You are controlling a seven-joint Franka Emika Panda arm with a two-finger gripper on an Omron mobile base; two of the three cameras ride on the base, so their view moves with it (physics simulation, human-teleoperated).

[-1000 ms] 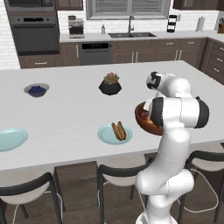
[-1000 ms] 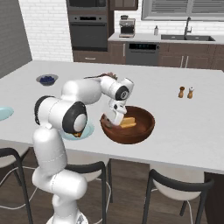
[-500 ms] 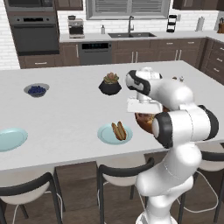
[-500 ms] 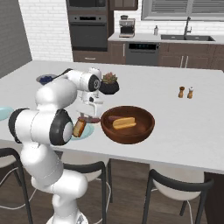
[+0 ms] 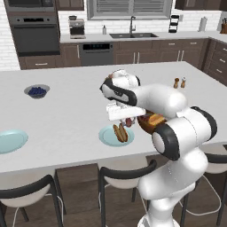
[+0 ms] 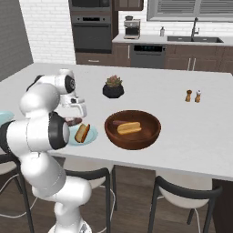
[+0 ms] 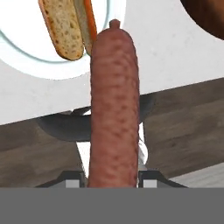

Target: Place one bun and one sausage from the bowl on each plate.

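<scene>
My gripper (image 6: 73,119) is shut on a reddish-brown sausage (image 7: 114,105), which hangs over the near edge of a pale blue-green plate (image 6: 92,135). A bun (image 6: 82,132) lies on that plate (image 7: 26,50); from the hand the bun (image 7: 65,26) shows just beyond the sausage tip. The wooden bowl (image 6: 133,136), to the plate's right, holds a bun (image 6: 129,128) and a sausage (image 6: 118,122). In the left base view the gripper (image 5: 126,119) hovers over the plate (image 5: 105,135), and the arm partly hides the bowl (image 5: 150,125). A second plate (image 5: 11,141) lies bare at the far left.
A black plant pot (image 6: 113,87) stands behind the bowl. Two shakers (image 6: 193,95) stand at the back right. A small grey bowl of berries (image 5: 37,91) sits at the back left. Stools line the counter's near edge below the plate.
The arm has swung left from the bowl to over the plate with the bun, carrying the sausage along.
</scene>
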